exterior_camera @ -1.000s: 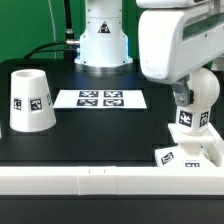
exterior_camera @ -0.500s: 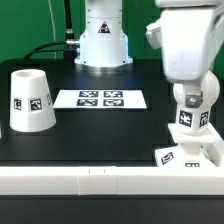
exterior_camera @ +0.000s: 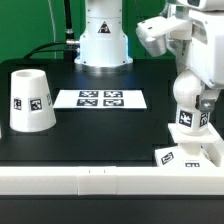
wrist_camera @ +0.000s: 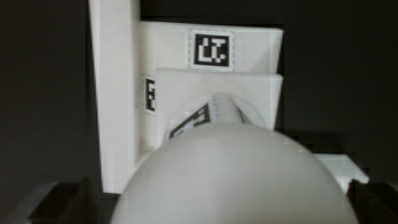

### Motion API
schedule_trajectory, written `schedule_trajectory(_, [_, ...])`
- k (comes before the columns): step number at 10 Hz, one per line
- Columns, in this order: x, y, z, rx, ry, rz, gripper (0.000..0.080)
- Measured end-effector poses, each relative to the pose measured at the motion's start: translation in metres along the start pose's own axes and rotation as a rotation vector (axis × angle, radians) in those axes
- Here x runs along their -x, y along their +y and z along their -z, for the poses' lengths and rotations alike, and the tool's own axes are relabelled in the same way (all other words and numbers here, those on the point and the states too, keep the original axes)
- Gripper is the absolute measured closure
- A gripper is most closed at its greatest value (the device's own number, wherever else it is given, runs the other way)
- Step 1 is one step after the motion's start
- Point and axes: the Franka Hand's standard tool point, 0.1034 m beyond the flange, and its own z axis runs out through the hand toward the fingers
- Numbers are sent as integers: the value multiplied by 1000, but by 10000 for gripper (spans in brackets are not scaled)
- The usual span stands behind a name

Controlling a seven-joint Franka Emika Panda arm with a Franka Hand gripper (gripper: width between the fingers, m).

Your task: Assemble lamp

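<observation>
Bulb [exterior_camera: 187, 100] upright on flat square base [exterior_camera: 196, 152], near front edge of bench [exterior_camera: 100, 132], exterior view's right. Hand [wrist_camera: 205, 200] above bulb, fingers [wrist_camera: 50, 203] flanking it; open, not gripping. Shade [exterior_camera: 30, 100] wide end down, well apart at exterior view's left. Marker board [exterior_camera: 100, 98] between.

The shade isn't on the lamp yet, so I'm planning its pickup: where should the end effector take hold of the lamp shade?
Probably the narrow upper end of the lamp shade, coming straight down from above. It stands upright on the table, wide end down and tapering upward, so the fingers span least there, and nothing stands close beside it.
</observation>
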Motion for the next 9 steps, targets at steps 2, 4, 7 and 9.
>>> schedule_trajectory(2, [2, 0, -1, -1, -3, 59, 101])
schedule_trajectory(4, [3, 0, -1, -1, -3, 50, 224])
schedule_trajectory(7, [3, 0, -1, -1, -4, 11, 224])
schedule_trajectory(9, [4, 0, -1, -2, -1, -14, 224])
